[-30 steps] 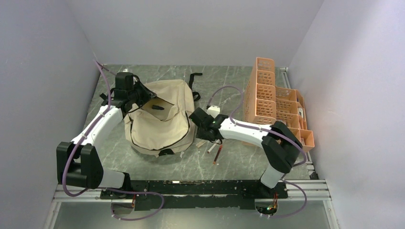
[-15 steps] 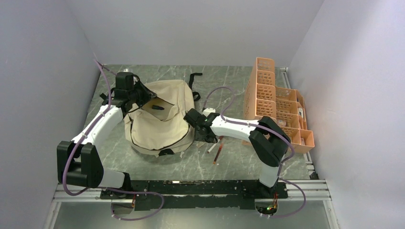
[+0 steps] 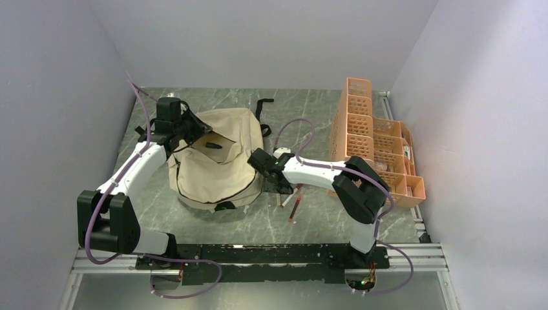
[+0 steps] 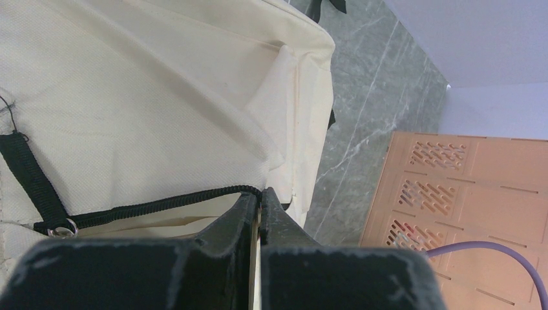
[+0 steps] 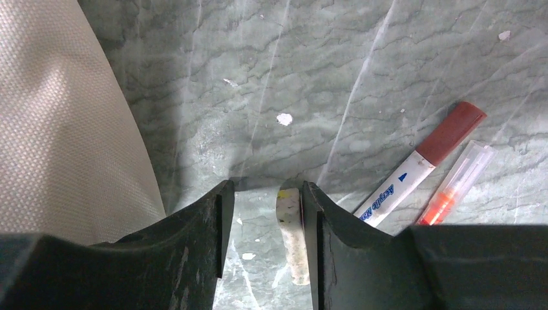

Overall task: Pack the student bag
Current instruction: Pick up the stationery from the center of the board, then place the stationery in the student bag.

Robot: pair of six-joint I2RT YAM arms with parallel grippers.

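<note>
The left pincer (image 4: 260,197) is fully shut, its two fingers pressed together on the black zipper edge of the student bag (image 3: 216,169), pinching the rim of the opened mouth. In its wrist view the beige cloth spreads ahead of and to the left of the fingertips, and a black strap loop (image 4: 29,182) with a small metal ring lies off to their left. The bag lies flat on the table (image 3: 323,103). Its long axis runs from the near side to the far side, leaning a little rightward at the far end, where black straps (image 3: 263,113) stick out; the pinched mouth edge is at its far left corner. The right pincer (image 5: 262,190) hangs low over the table just beside the bag's right flank, jaws about half apart and holding nothing. A short whitish stub (image 5: 291,242) lies between the fingers, close against the right-hand one in the wrist view. Beyond the tips and to their right lie a white marker (image 5: 413,174) with a red cap and, just beside it, a clear pen (image 5: 455,184) with an orange core. The orange organizer (image 3: 368,139) stands well off to this pincer's right.
</note>
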